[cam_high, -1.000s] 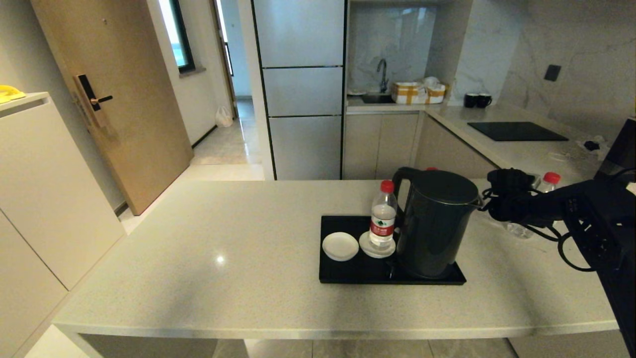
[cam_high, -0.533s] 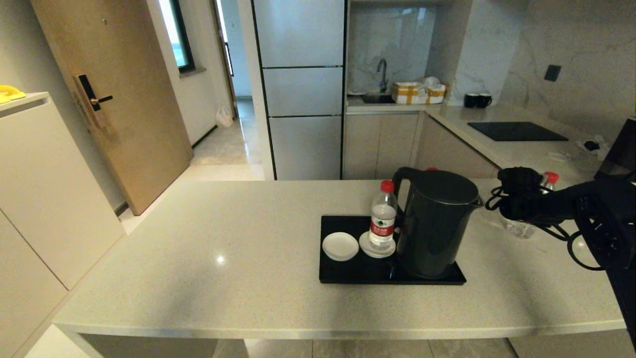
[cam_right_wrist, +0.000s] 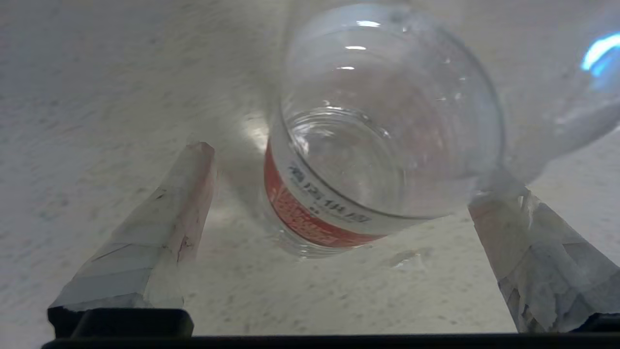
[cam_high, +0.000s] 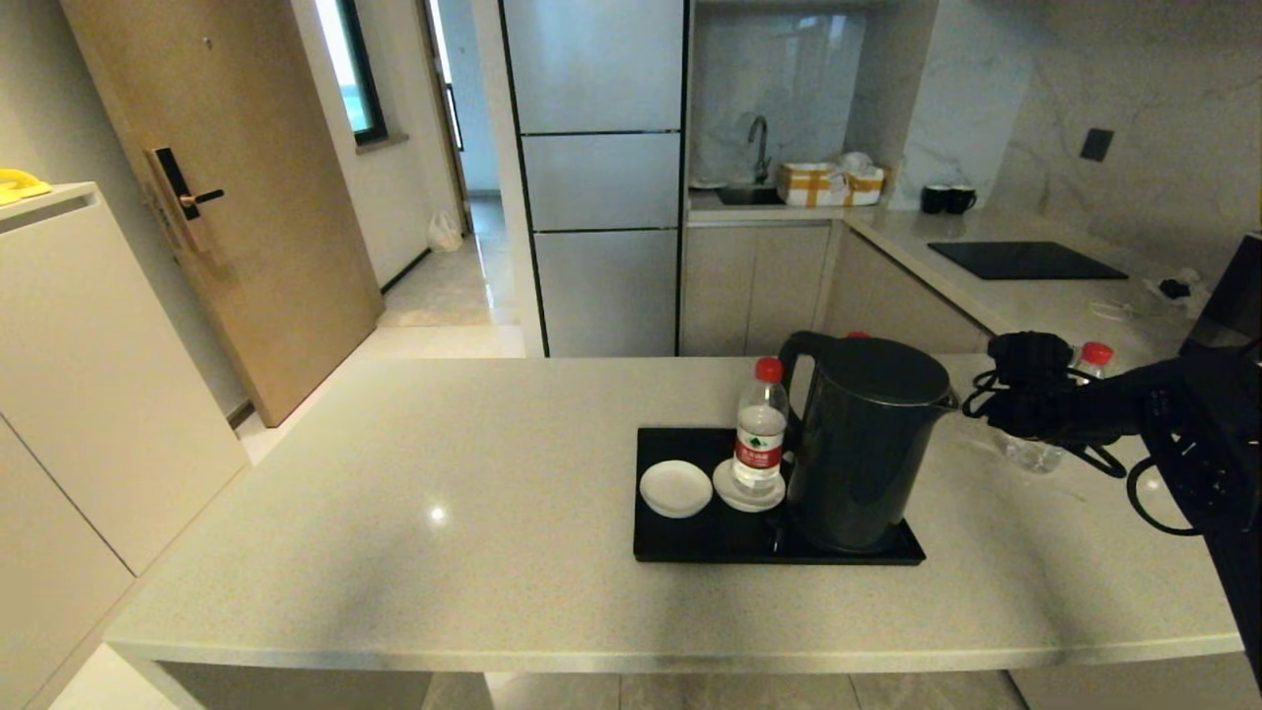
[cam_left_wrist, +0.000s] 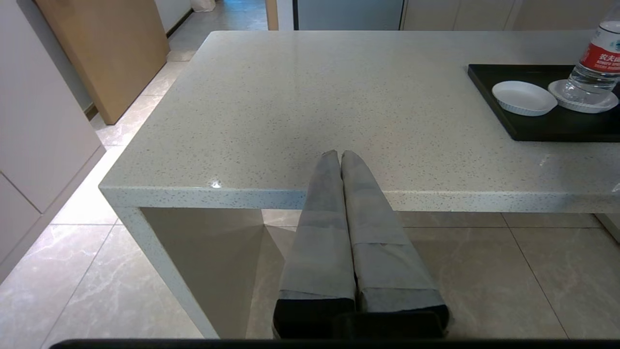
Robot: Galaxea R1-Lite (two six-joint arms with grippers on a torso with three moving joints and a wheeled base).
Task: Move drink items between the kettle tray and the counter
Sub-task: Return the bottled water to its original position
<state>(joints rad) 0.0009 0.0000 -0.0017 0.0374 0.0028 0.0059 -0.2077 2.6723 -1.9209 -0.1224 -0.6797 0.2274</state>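
One red-capped water bottle (cam_high: 760,434) stands on a white coaster on the black kettle tray (cam_high: 690,547), also seen in the left wrist view as the bottle (cam_left_wrist: 593,68) on the tray (cam_left_wrist: 533,131). The second bottle (cam_high: 1089,363) stands on the counter (cam_high: 444,473) right of the kettle, partly hidden by my right arm. My right gripper (cam_high: 1033,409) is open around this bottle (cam_right_wrist: 368,160); one finger (cam_right_wrist: 179,208) stands apart from it, the other finger (cam_right_wrist: 513,228) is close to its side. My left gripper (cam_left_wrist: 340,154) is shut and empty, parked at the counter's front edge.
The dark kettle (cam_high: 863,444) fills the tray's right half, between the two bottles. An empty white coaster (cam_high: 675,488) lies at the tray's left. A black cooktop (cam_high: 1025,260) and two mugs (cam_high: 946,199) are on the far counter.
My right gripper has moved a little to the right, away from the kettle and closer around the bottle on the counter. The tray, kettle and other bottle have not moved.
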